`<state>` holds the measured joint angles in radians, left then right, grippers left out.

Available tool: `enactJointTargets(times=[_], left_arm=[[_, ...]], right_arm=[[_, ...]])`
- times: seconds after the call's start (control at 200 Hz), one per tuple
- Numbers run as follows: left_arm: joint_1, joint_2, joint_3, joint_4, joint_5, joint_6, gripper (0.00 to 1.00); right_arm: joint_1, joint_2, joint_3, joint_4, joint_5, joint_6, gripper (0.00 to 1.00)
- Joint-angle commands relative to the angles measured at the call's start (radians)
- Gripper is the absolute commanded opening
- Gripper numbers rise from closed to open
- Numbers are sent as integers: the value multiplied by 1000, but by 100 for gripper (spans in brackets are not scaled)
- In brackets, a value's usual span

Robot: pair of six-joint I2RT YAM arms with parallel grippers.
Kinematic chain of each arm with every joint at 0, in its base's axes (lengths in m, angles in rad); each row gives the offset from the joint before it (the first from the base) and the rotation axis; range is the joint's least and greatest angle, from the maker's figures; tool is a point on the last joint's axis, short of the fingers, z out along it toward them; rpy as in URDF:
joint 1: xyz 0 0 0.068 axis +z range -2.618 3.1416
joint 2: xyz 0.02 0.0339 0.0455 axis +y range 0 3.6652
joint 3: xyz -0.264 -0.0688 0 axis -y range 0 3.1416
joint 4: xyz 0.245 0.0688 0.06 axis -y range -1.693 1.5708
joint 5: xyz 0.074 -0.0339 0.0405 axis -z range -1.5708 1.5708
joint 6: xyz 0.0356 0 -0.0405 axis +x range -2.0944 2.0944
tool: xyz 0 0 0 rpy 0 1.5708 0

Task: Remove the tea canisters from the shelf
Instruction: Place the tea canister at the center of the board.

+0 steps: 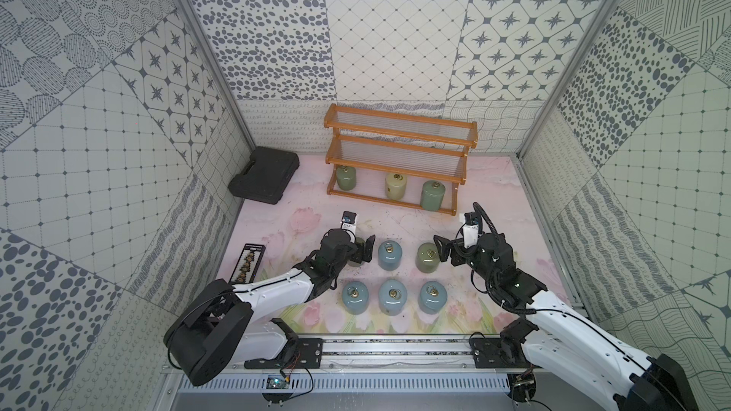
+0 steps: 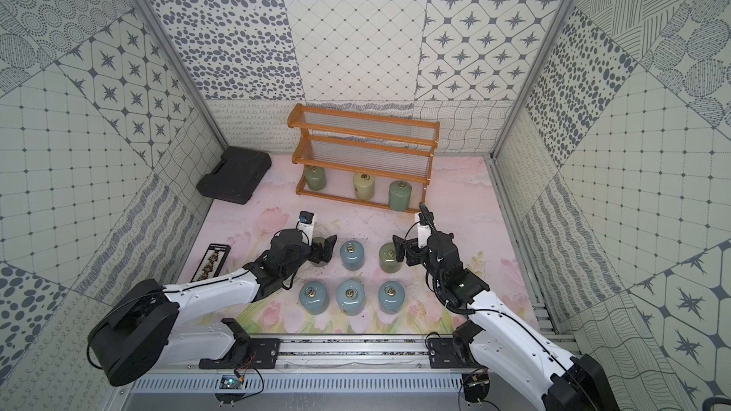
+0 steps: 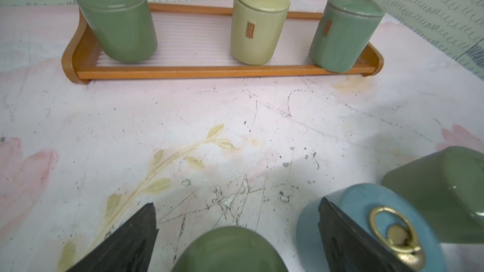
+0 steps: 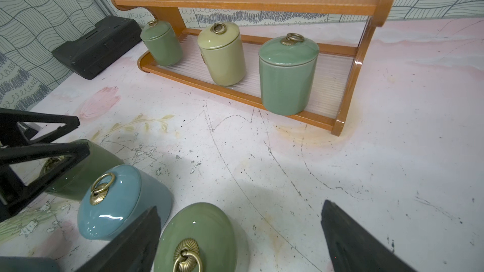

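Six glossy ceramic tea canisters [image 1: 392, 294] stood near, on the pink floral tabletop [image 1: 308, 207]. Three to go, far, on the orange-brown wooden shelf [image 4: 246, 2], bottom tier: green canister [image 1: 346, 177], cream canister [image 1: 396, 185], second green canister [image 1: 432, 194]. Left gripper [image 3: 235, 204] gaped around a tabletop green canister [image 3: 225, 249]; right gripper [image 4: 240, 205] gaped, empty.

Floral tabletop [image 1: 506, 191] holds shelf [image 1: 399, 140], black case [image 1: 263, 175], dark card [image 1: 248, 266].
Six canisters [image 1: 392, 296] stand on it; three others [image 1: 395, 185] on the shelf's bottom tier.

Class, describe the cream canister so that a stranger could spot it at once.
Find the orange-brown wooden shelf at the far end of the table. Three canisters stand on its lowest tier; take the middle one. It is cream, its two neighbours green.
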<state>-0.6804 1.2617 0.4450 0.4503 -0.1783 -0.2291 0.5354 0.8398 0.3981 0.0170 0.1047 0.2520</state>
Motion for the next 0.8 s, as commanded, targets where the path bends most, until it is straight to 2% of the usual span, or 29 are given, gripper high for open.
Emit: enactJointTargets(times=[0.0,0.16,0.475,0.795], left_arm=[[-5,-21,108,-149,23,52,100],[-4,4,218,-274,33,81,100],[-2,69,288,-292,33,76,100],[4,111,308,-313,55,55,100]], right_arm=[[-9,26,35,51,-18,-17,99],[-20,53,51,66,-32,-15,99],[-32,70,60,54,-41,-12,99],[-66,168,127,56,-77,-18,99]])
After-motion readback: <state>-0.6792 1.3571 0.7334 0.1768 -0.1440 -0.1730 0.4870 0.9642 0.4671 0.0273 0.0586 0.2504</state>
